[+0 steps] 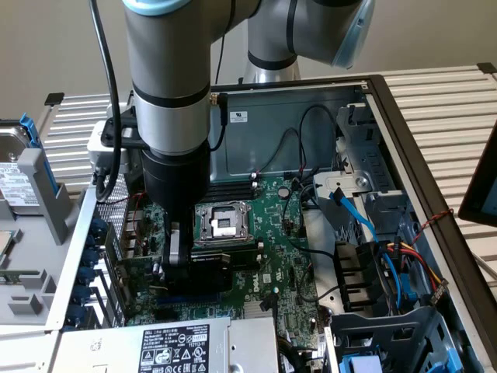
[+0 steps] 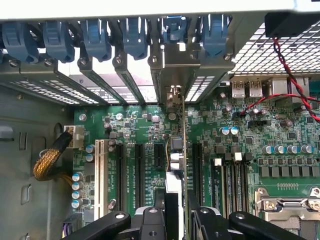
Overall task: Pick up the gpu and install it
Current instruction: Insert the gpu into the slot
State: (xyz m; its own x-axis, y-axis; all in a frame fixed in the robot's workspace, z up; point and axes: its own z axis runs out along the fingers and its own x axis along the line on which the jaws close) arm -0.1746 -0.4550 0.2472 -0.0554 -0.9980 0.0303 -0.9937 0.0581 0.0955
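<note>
At the far left of the exterior view we see a grey plastic bracket (image 1: 37, 194) and a hard drive (image 1: 14, 183) lying beside the open computer case (image 1: 404, 148). Along the case's left wall runs a row of blue slot clips (image 1: 84, 268), and below them, at the lower edge of the frame, sits the power supply (image 1: 167, 346) with its black label. Moving right, the arm (image 1: 167, 78) drops from the top of the frame into the case, and our gripper (image 1: 177, 268) hangs low over the motherboard (image 1: 272, 233), just left of the empty CPU socket (image 1: 221, 221). Its fingers are narrowed on the gpu (image 2: 176, 150), which the wrist view shows edge-on and upright between the black finger links (image 2: 150, 220), its silver end bracket (image 2: 175, 62) reaching the rear slot openings under the blue clips. The card stands over the expansion slots (image 2: 141, 167), among the black ones; we cannot tell whether it is fully seated. Further right in the exterior view lie blue and black cables (image 1: 365, 225) and the drive cage (image 1: 388, 334).
</note>
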